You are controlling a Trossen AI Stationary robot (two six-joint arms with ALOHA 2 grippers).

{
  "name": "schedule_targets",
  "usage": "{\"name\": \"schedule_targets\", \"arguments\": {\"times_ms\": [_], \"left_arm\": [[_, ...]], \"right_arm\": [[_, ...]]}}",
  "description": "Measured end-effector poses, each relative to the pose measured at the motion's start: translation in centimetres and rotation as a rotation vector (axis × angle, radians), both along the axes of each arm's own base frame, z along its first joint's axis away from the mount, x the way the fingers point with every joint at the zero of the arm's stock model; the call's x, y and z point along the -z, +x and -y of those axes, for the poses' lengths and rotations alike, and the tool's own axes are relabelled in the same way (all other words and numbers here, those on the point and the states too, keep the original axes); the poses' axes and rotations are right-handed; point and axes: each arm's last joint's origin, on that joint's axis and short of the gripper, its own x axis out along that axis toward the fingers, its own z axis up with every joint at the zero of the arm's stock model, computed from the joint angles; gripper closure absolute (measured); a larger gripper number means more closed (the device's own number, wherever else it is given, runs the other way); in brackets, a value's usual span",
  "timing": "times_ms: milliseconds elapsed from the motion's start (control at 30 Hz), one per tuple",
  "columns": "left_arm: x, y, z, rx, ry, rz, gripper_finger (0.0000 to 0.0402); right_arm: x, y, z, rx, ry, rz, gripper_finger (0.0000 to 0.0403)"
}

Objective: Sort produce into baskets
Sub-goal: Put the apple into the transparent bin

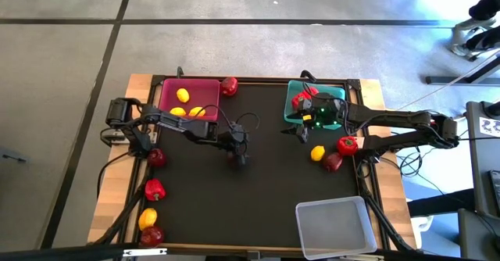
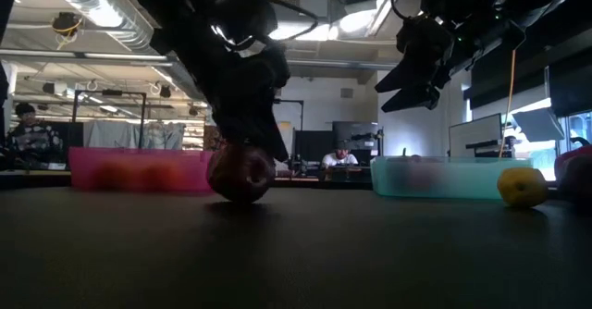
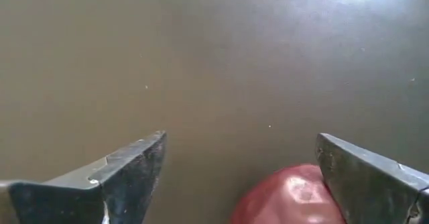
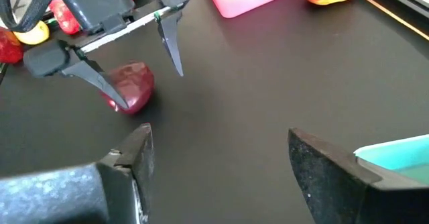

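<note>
A dark red apple [image 2: 240,173] rests on the black table top near its middle. My left gripper [image 3: 241,163] is open and points down over it, with the apple [image 3: 288,194] close beside one finger and the other finger well apart; both also show in the right wrist view [image 4: 134,86]. My right gripper [image 4: 221,150] is open and empty, raised above the near left corner of the teal basket [image 1: 337,98], which holds red peppers [image 1: 301,98]. The magenta-pink basket [image 1: 205,87] holds yellow lemons [image 1: 182,95]. My left gripper stands with one finger [image 3: 362,177] right against the apple's side [image 3: 312,184]; I cannot tell whether it touches. The fingers come from above, pointing down. The apple rests on the table.
A lemon [image 1: 317,153], a pepper [image 1: 347,144] and an apple [image 1: 333,162] lie at the right. An apple [image 1: 156,157], a pepper [image 1: 155,189], a lemon [image 1: 147,218] and an apple [image 1: 151,235] lie along the left edge. The clear basket [image 1: 334,226] stands near right.
</note>
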Motion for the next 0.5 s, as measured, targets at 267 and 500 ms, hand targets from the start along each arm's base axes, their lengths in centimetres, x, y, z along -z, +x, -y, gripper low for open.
{"name": "schedule_targets", "arguments": {"times_ms": [267,500], "left_arm": [[-3.5,-1.0,1.4,0.071,0.011,0.070,0.0040],[-4.7,-3.4,3.0,0.152,0.029,-0.052,0.0041]], "right_arm": [[0.1,-0.1,0.0,0.000,0.004,-0.011,0.0144],[0.2,-0.1,0.0,0.001,0.010,-0.027,0.0144]]}}
